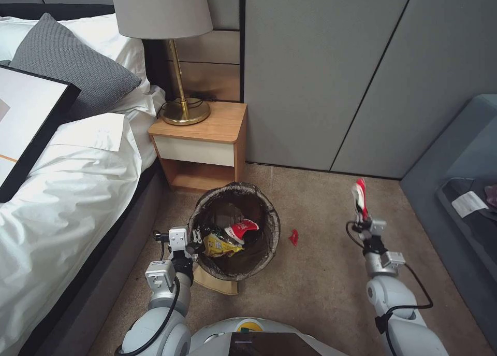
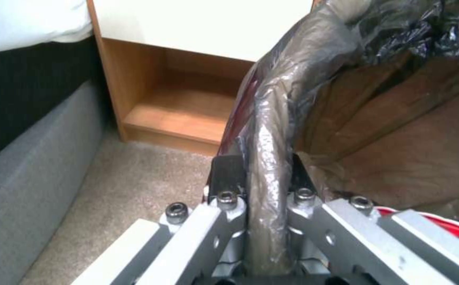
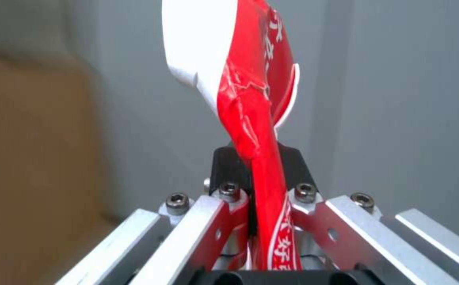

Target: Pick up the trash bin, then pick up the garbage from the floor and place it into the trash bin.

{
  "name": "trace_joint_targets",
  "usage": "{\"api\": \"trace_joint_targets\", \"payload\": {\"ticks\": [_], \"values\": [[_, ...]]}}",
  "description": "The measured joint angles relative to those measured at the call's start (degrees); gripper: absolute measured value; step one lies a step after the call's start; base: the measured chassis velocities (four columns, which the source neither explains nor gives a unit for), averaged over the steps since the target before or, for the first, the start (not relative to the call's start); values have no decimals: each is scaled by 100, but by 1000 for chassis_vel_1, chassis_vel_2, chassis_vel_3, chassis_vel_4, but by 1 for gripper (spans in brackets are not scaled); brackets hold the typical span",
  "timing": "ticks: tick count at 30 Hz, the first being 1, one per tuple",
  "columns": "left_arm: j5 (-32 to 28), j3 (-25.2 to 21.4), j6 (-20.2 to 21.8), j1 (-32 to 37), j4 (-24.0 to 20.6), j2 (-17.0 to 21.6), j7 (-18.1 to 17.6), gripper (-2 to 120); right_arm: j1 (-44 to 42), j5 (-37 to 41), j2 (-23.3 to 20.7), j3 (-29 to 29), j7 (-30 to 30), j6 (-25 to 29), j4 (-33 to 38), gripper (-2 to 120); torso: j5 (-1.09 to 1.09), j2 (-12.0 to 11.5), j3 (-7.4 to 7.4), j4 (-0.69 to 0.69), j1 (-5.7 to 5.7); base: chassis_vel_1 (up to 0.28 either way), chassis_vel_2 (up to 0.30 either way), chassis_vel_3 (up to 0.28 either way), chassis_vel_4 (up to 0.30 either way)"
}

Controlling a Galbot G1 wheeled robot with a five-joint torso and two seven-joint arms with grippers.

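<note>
Beige carpet floor (image 1: 321, 283) runs between a white-sheeted bed (image 1: 67, 190), a wooden nightstand (image 1: 202, 143) with a brass lamp (image 1: 178, 55), and grey wall panels (image 1: 331, 71). The round bin with a dark liner bag (image 1: 235, 231) sits before the nightstand, holding a crushed red-and-white cup and yellow wrappers. The left gripper (image 2: 261, 190) has its fingers clamped on the bin's rim. The right gripper (image 3: 263, 190), raised well right of the bin, pinches a flattened red-and-white paper cup (image 3: 240, 71). A small red scrap (image 1: 294, 237) lies on the carpet just beside the bin.

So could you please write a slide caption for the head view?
Left end effector clamps the trash bin rim; right end effector holds a crushed red-and-white cup aloft.
</note>
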Motion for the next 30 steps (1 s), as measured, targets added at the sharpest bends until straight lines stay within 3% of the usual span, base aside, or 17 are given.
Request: {"api": "trace_joint_targets", "payload": {"ticks": [1,3,5,9,12,16,21,30], "values": [[0,0,0,0,0,0,0,2,0,0,0,0,0,0,0,0,0,0,0,0,0,0,0,0,0],[0,0,0,2,0,0,0,2,-175,323,-134,-308,-701,198,913,0,3,0,0,-1,0,0,0,0,0],[0,-1,0,1,0,0,0,2,-227,424,-185,-420,-973,226,1201,0,3,0,0,-4,0,0,0,0,0],[0,0,0,1,0,-1,0,2,-539,827,-741,-1098,-2456,-16,2304,0,1,0,0,-1,0,0,0,0,0],[0,0,0,1,0,0,0,2,-653,838,-1077,-1495,-2804,-163,2461,0,2,0,0,-2,0,0,0,0,0],[0,0,0,1,0,0,0,2,-728,667,-1270,-2012,-2974,-254,2409,0,3,0,0,-1,0,0,0,0,0],[0,0,0,1,0,0,0,2,-704,251,-1145,-2480,-2985,-212,1993,0,4,0,0,-2,0,0,0,0,0],[0,0,0,1,0,0,0,2,-451,-47,-893,-2740,-2905,-128,1366,0,4,0,0,-2,0,0,0,0,0]]}}
